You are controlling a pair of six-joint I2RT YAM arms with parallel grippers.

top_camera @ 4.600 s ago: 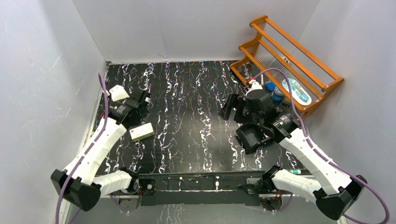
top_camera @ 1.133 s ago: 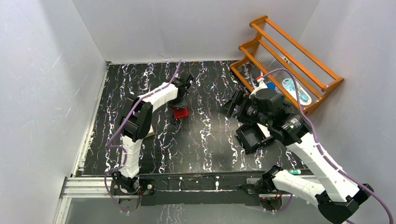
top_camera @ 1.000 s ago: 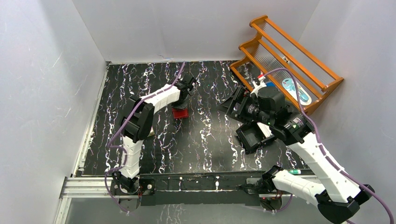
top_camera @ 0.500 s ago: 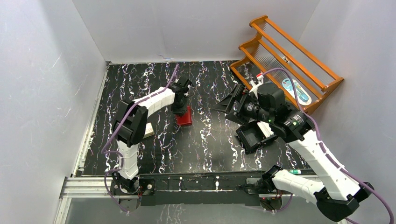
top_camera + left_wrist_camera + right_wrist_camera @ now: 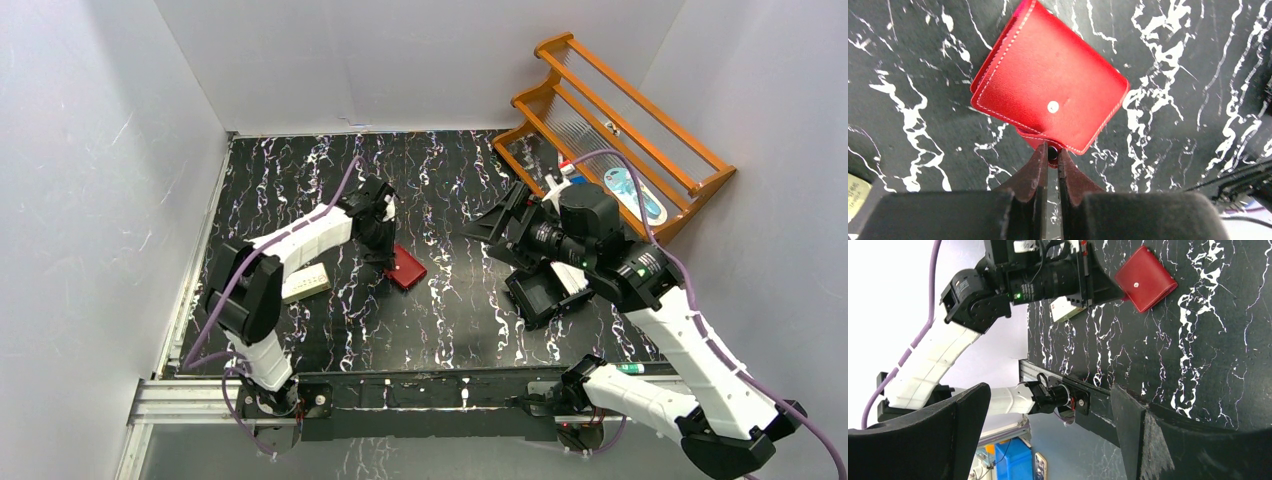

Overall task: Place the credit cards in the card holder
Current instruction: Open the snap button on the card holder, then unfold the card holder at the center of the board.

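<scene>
The card holder (image 5: 409, 268), a red folded case with white stitching and a snap stud, lies closed on the black marbled table (image 5: 440, 330). In the left wrist view the card holder (image 5: 1048, 92) fills the upper middle. My left gripper (image 5: 1052, 153) is shut on the small snap tab at its near edge. From above, the left gripper (image 5: 386, 257) sits at the holder's left side. My right gripper (image 5: 492, 224) hovers open to the right of the holder, holding nothing; its wrist view shows the holder (image 5: 1146, 278) far off. No credit cards show in any view.
A cream box with a red label (image 5: 305, 282) lies left of the holder, by the left arm. A black open box (image 5: 540, 292) sits under the right arm. A wooden rack (image 5: 620, 130) with small items stands at the back right. Grey walls enclose the table.
The left gripper closed on the holder's tab and drew it nearer and rightward as the arm pulled back. The right gripper stayed open, tilting slightly.
</scene>
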